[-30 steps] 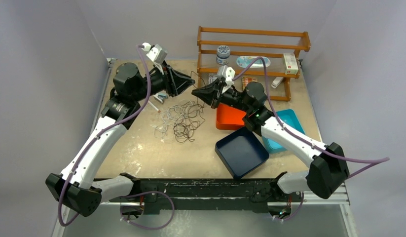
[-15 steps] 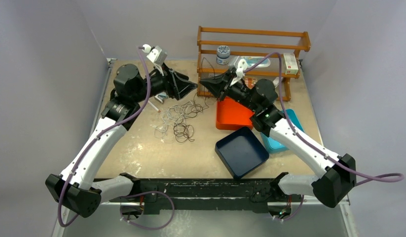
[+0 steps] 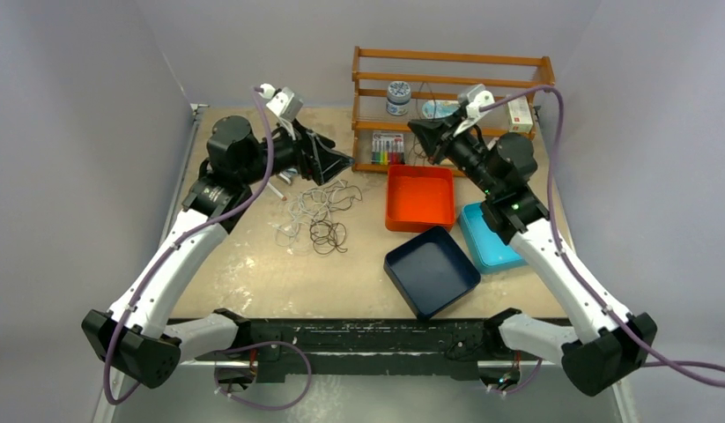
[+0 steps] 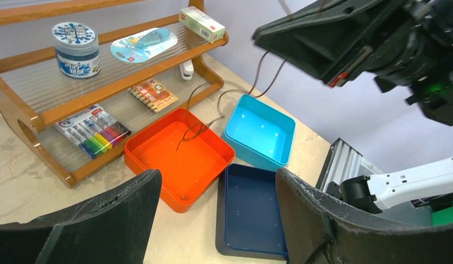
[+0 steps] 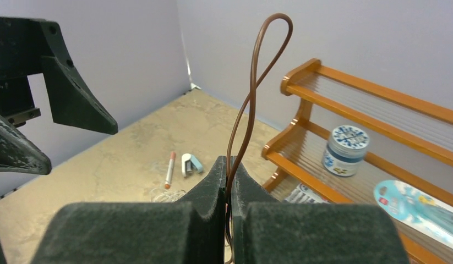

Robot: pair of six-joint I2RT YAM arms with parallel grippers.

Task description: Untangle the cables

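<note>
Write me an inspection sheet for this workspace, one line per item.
Surface: beige table, scuffed and stained.
Job's things: tangled cables piled left of centre. One brown cable is held up apart from the pile and hangs over the orange tray.
Clutter: dark blue tray, light blue tray, rack with jar and markers, pen by the pile.
Grippers: left gripper open, holding nothing; right gripper shut on the brown cable.
Cables: purple hoses run along both arms.
Surroundings: grey walls; nothing else seen.
</note>
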